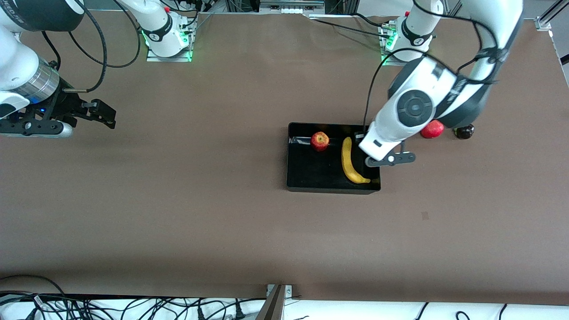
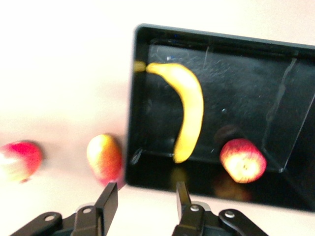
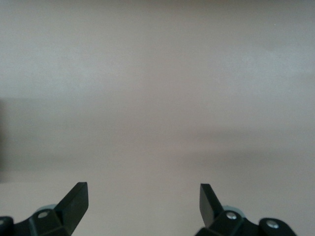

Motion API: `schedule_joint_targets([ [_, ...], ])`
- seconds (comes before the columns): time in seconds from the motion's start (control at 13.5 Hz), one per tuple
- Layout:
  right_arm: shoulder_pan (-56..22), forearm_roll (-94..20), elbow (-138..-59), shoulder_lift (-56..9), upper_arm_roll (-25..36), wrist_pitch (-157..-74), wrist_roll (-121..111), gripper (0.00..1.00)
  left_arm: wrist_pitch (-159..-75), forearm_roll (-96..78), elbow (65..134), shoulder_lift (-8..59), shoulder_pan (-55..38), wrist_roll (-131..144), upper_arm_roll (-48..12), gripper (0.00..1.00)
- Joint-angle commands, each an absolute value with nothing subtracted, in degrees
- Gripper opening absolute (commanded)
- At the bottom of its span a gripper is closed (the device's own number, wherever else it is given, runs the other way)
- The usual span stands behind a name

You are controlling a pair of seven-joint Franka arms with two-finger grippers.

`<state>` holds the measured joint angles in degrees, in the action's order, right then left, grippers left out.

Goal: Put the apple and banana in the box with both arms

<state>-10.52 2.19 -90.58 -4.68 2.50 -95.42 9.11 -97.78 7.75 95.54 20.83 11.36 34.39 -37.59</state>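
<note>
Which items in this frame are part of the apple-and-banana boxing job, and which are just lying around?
Part of the job:
- apple, in the box
- banana, in the box
- box
- left gripper, open over the box's edge
- right gripper, open, waiting over bare table at the right arm's end

Just lying about:
- red fruit on the table beside the box
- red-yellow fruit beside it
- dark round fruit

No text, label, brand or number can be read on anything in these views.
</note>
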Motion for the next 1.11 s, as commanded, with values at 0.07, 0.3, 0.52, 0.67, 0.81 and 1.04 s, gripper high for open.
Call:
schedule_joint_targets([
  [0.07, -10.11, 2.81, -89.74, -4.92, 2.02, -95.19, 9.49, 1.00, -84.05, 0.89, 88.17, 13.21, 12.74, 17.97, -27.90, 0.61],
  [0.3, -10.11, 2.81, -89.74, -4.92, 2.02, -95.19, 9.49, 1.00, -80.52, -1.84, 87.28, 6.26, 12.74, 10.21, -19.19, 1.00],
  [0.52, -10.11, 2.81, -89.74, -4.83, 2.02, -95.19, 9.49, 1.00, -76.74, -1.93, 84.47, 3.44, 12.57, 0.83, -12.42, 1.00],
  [0.67, -10.11, 2.81, -89.74, -4.83, 2.02, -95.19, 9.49, 1.00, -76.82, -1.93, 84.38, 0.54, 11.52, -5.24, -7.23, 1.00],
  [0.81, -10.11, 2.81, -89.74, -4.92, 2.02, -95.19, 9.49, 1.00, -76.82, -1.59, 84.20, -1.57, 9.68, -10.62, -3.97, 1.00],
  [1.04, -10.11, 2.81, -89.74, -4.92, 2.02, -95.19, 9.49, 1.00, -76.99, -0.88, 81.76, -3.78, 6.42, -10.46, -0.27, 1.00],
])
